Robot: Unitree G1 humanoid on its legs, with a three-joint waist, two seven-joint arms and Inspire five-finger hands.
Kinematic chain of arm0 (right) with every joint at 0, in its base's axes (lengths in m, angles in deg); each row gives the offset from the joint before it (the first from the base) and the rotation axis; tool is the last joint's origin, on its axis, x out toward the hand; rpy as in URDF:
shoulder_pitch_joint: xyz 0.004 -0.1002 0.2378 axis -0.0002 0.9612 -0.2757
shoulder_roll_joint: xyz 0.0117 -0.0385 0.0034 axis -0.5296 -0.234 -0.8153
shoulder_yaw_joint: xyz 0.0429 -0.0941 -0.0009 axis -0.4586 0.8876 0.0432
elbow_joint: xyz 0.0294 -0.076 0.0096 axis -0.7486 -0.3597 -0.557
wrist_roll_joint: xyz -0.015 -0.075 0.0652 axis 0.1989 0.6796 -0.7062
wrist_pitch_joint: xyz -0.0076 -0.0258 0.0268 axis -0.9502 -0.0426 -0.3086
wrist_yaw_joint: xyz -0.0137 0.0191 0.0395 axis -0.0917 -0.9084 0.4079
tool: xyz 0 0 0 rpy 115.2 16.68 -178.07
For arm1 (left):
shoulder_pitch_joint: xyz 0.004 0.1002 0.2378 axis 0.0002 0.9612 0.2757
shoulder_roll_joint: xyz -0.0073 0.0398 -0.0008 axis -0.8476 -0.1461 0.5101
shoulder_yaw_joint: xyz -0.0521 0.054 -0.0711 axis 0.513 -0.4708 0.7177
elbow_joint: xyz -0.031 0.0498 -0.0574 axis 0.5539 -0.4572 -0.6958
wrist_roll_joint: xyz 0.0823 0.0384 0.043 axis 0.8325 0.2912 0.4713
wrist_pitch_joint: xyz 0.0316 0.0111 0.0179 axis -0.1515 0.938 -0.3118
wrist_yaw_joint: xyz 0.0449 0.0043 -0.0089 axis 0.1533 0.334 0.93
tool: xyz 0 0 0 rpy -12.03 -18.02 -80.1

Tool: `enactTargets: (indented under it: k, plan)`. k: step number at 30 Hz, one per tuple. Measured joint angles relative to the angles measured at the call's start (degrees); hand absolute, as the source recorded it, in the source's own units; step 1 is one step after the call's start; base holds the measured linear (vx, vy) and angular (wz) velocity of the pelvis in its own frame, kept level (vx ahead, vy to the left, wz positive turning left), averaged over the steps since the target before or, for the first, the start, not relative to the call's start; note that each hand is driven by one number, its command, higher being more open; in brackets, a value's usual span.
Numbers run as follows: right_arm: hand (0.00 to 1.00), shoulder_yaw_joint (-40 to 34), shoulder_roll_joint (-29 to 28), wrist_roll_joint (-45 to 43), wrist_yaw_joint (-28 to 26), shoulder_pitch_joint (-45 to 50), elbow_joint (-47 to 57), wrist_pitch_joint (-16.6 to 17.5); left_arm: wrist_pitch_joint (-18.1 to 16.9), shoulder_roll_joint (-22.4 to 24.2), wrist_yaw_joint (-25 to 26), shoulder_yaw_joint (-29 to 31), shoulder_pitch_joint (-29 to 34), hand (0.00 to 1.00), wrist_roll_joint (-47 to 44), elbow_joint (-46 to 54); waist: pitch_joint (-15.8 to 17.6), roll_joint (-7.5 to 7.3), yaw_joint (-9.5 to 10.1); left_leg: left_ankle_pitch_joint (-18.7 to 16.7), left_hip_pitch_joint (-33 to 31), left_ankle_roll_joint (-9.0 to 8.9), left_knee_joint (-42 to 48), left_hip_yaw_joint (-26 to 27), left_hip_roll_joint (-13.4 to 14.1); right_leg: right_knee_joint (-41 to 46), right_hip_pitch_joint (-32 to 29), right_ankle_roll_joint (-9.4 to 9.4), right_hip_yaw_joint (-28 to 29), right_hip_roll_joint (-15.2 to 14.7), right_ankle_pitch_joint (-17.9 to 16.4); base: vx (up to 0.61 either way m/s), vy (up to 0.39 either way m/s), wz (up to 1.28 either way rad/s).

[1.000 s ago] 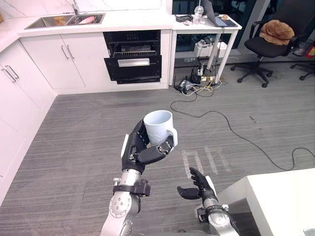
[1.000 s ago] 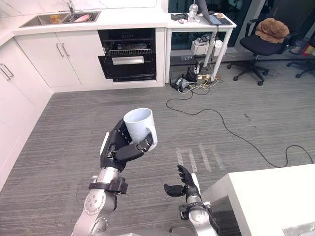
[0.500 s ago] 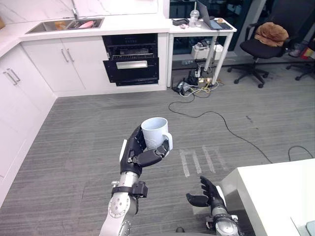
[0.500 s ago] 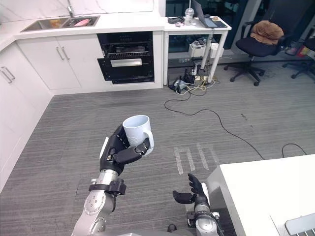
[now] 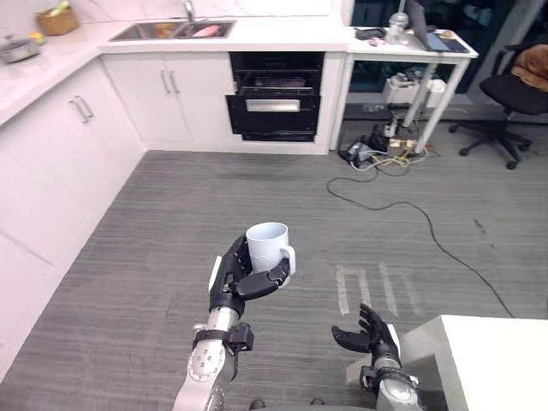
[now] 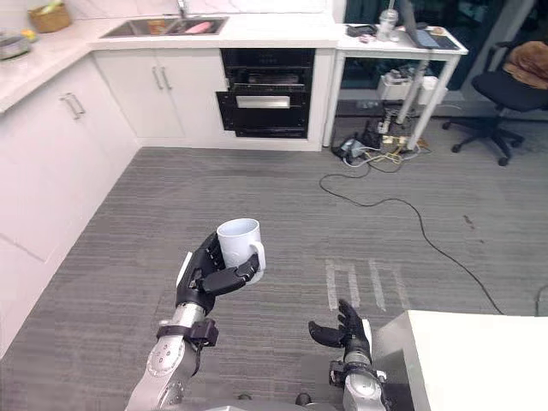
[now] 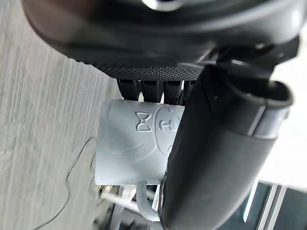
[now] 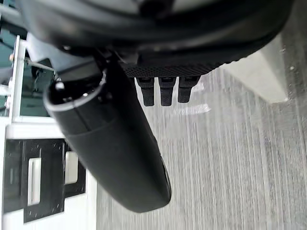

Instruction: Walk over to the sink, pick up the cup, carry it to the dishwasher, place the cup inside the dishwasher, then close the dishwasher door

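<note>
Grey floor [image 5: 171,197] lying open toward dishwasher [image 5: 276,104], cabinets [image 5: 60,154] running along left, left hand [image 5: 235,276] gripping cup [image 5: 267,248], right hand [image 5: 372,335] hanging loosely spread.

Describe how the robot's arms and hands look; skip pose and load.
Both forearms are rounded silver-grey metal, each ending in a black collar at the wrist. The left hand and right hand are dark, with a white strip along the outer edge. Their fingers are black and segmented; palms carry a dotted grip texture; thumbs are thick and smooth.
</note>
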Motion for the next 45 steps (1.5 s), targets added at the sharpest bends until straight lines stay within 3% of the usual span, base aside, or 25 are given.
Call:
enactTargets:
  k: [2,4,7,10,14,16,17,18,19,20,22,24,26,27,28,30,32,34,36,39,40,41,42,43,45]
  plan:
    - [0.90,0.0,0.0,-0.3,0.6,-0.1,1.7,0.0,0.0,0.7,0.1,1.0,0.0,0.30,0.0,0.4,1.4,0.18,-0.05,-1.8,-2.6,-0.18,4.1,2.5,1.2,1.2,0.0,-0.43,-2.7,-0.4,-0.5,-0.11,-0.008,0.75]
    - [0.90,0.1,0.2,-0.5,1.2,-0.5,2.9,0.1,0.0,1.5,0.9,1.8,0.0,0.30,-0.1,0.3,2.5,0.30,0.06,-2.1,-4.0,-0.38,6.4,11.8,4.9,3.7,-0.1,-0.05,-5.9,-1.2,-2.7,-0.04,-0.003,0.74]
    - [0.90,0.7,0.7,-0.6,2.0,-1.4,3.9,0.3,-0.1,1.7,1.0,2.0,0.1,0.30,-0.1,0.5,2.5,0.30,0.72,-2.2,-4.3,0.26,7.7,18.4,6.5,8.2,-1.2,1.40,-7.9,-3.8,-5.9,0.10,0.080,0.50]
    - [0.90,1.2,0.6,-1.5,2.0,-3.0,4.2,0.6,-0.1,1.8,1.0,2.0,0.4,0.30,-0.1,1.5,2.4,0.23,1.52,-2.9,-4.4,0.99,7.9,18.3,4.5,10.4,-2.0,3.07,-8.2,-6.1,-8.0,0.14,0.125,0.13]
    - [0.90,2.2,0.5,-1.4,1.9,-4.4,4.3,0.6,-0.1,2.2,0.8,0.7,1.2,0.30,0.0,4.0,2.8,-0.45,1.59,-9.6,-3.6,2.67,13.5,17.8,0.9,23.8,-4.0,7.13,-7.5,-12.5,-14.2,0.24,0.184,0.24]
    - [0.90,2.1,0.1,-1.3,1.9,-4.7,4.3,0.6,-0.1,2.0,0.7,0.0,1.1,0.30,0.0,5.0,2.9,-0.63,1.02,-10.5,-2.2,3.44,13.8,16.6,-0.9,34.3,-7.1,7.29,-5.8,-14.8,-13.9,0.31,0.219,0.50]
    - [0.90,2.1,-0.5,-0.9,1.9,-4.7,4.3,0.5,-0.1,1.5,0.2,-0.5,1.2,0.30,0.0,6.3,3.5,-2.14,0.55,-11.1,0.7,4.34,12.6,14.3,-2.5,44.9,-10.5,6.03,-1.6,-16.0,-10.4,0.34,0.176,0.73]
    - [0.90,2.1,-0.7,-0.7,1.9,-4.6,4.3,0.5,-0.1,1.2,0.0,-0.6,1.2,0.30,0.0,6.5,3.6,-2.30,0.22,-11.3,1.7,4.53,12.0,13.2,-2.6,48.1,-11.9,4.99,0.0,-15.6,-7.5,0.35,0.114,0.91]
    - [0.90,2.4,-0.9,0.1,1.7,-4.2,4.6,0.6,-0.1,0.6,0.0,-0.8,1.2,0.30,0.0,6.5,3.7,-1.80,-0.57,-11.5,3.3,4.86,10.6,11.0,-2.0,51.4,-14.0,4.93,2.6,-13.4,-9.8,0.33,0.055,0.76]
    - [0.90,2.8,-0.9,0.3,1.5,-3.8,5.9,0.6,-0.5,0.1,0.3,-0.8,0.9,0.30,0.0,6.5,3.6,-2.13,-0.46,-11.5,4.9,4.87,8.7,9.6,-1.5,50.8,-16.2,4.19,4.5,-10.3,-13.3,0.32,0.036,0.66]
    - [0.90,3.3,-1.0,0.3,1.4,-3.7,7.7,0.6,-0.8,-0.5,0.8,-0.9,0.8,0.30,0.0,6.5,3.8,-1.73,-0.45,-11.7,7.9,4.52,5.7,8.6,-0.7,46.7,-20.3,2.42,5.1,-7.0,-15.7,0.31,0.006,0.30]
    - [0.90,3.3,-0.9,0.2,1.2,-3.8,8.4,0.7,-0.8,-0.6,0.9,-1.4,0.3,0.30,0.0,6.2,4.1,-0.95,-1.06,-12.3,10.4,3.87,3.4,7.3,0.5,37.6,-23.9,2.48,4.0,-3.9,-15.1,0.39,-0.039,0.44]
    - [0.90,3.4,-0.7,0.2,1.2,-3.7,8.4,0.7,-1.2,-0.9,0.9,-2.2,-0.7,0.30,0.0,5.8,3.9,-1.51,-1.96,-13.8,12.1,1.85,2.5,6.4,0.8,24.7,-25.1,1.19,3.4,-2.3,-5.8,0.56,-0.077,0.65]
    - [0.90,3.7,0.4,0.2,1.4,-3.4,8.1,0.7,-1.3,-0.5,0.9,-3.1,-1.2,0.30,0.0,3.8,3.4,0.40,-2.16,-15.1,13.5,0.94,2.9,5.9,2.3,25.4,-24.4,0.72,2.4,-1.6,-0.3,0.52,-0.063,0.30]
    - [0.90,3.8,0.8,0.2,1.3,-3.4,8.2,0.5,-1.1,0.0,0.9,-3.3,-1.1,0.30,0.1,3.1,2.7,1.64,-1.90,-14.8,13.4,0.13,4.0,6.5,3.7,25.5,-23.7,-0.01,1.8,-0.8,-1.5,0.53,-0.069,0.20]
    - [0.90,4.1,1.1,0.2,1.1,-2.9,9.4,0.4,-0.9,0.7,0.8,-3.4,-1.5,0.30,0.1,1.9,3.1,2.59,-2.30,-13.7,11.4,-1.75,13.1,6.8,4.9,23.6,-19.5,-0.66,0.5,0.4,-3.5,0.51,-0.099,0.10]
    - [0.90,6.2,0.8,0.2,1.2,1.5,15.9,0.2,-0.7,2.7,0.7,-3.2,0.0,0.30,0.1,2.4,3.8,3.12,-1.43,-5.4,2.5,-3.52,41.7,7.7,8.4,18.5,-9.3,-1.97,0.5,2.3,-4.9,0.51,-0.095,-0.02]
    - [0.90,7.2,0.6,0.1,1.3,2.8,20.5,0.6,-0.9,3.4,0.4,-3.2,1.4,0.30,0.1,4.9,3.9,3.09,-0.21,-7.4,-4.8,-2.78,55.3,10.6,11.8,14.3,-3.2,-2.30,1.8,3.1,-5.6,0.46,-0.017,-0.27]
    - [0.90,7.2,0.1,0.0,2.0,2.7,23.0,1.8,-1.1,3.7,-0.5,-3.7,2.1,0.30,0.1,6.7,4.3,2.39,0.86,-11.1,-11.3,-0.53,56.5,12.4,13.2,10.6,1.2,-1.88,3.2,3.0,-6.4,0.39,0.037,-0.31]
    - [0.90,6.9,0.4,-0.1,2.2,-0.1,20.9,2.1,-1.2,4.0,-0.7,-3.6,2.2,0.30,0.1,6.8,4.4,2.13,2.72,-13.7,-17.0,0.83,40.0,11.6,9.1,8.8,5.4,-0.90,5.8,0.7,-9.5,0.32,0.174,-0.35]
    - [0.90,6.5,0.7,-0.2,2.3,-1.4,18.5,2.1,-1.2,3.9,-0.8,-3.6,2.2,0.30,0.1,6.7,4.3,2.03,2.76,-12.1,-17.8,-0.36,28.3,9.5,6.0,8.6,6.3,0.45,6.2,-1.0,-10.8,0.34,0.267,-0.19]
    - [0.90,5.9,1.0,-0.2,2.3,-2.4,15.9,2.0,-1.2,3.9,-0.8,-3.5,2.1,0.30,0.1,6.6,4.3,1.99,2.95,-6.3,-18.0,-0.35,19.9,8.7,4.4,8.2,7.5,1.86,6.9,-2.1,-12.3,0.46,0.362,-0.24]
    - [0.90,5.6,1.1,-0.2,2.4,-2.7,14.5,2.0,-1.2,3.9,-0.8,-3.2,2.2,0.30,0.1,6.5,4.3,1.62,3.30,-2.4,-17.3,-0.27,18.0,9.1,3.8,8.0,8.1,2.63,7.6,-2.8,-12.8,0.42,0.318,-0.31]
    - [0.90,5.5,1.0,-0.2,2.5,-3.1,12.3,1.8,-1.2,3.6,-0.6,-2.8,2.0,0.30,0.1,6.5,3.8,0.97,3.48,1.2,-16.5,2.44,18.0,10.0,2.2,7.5,9.3,4.17,8.8,-4.3,-13.3,0.38,0.269,-0.18]
    - [0.90,5.5,0.8,-0.3,2.8,-3.3,11.0,1.3,-1.2,3.4,0.1,-1.7,1.0,0.30,0.1,6.5,3.7,-0.03,3.21,-3.4,-18.6,4.35,23.5,11.0,1.1,8.1,9.5,4.42,9.5,-6.2,-13.4,0.50,0.325,-0.11]
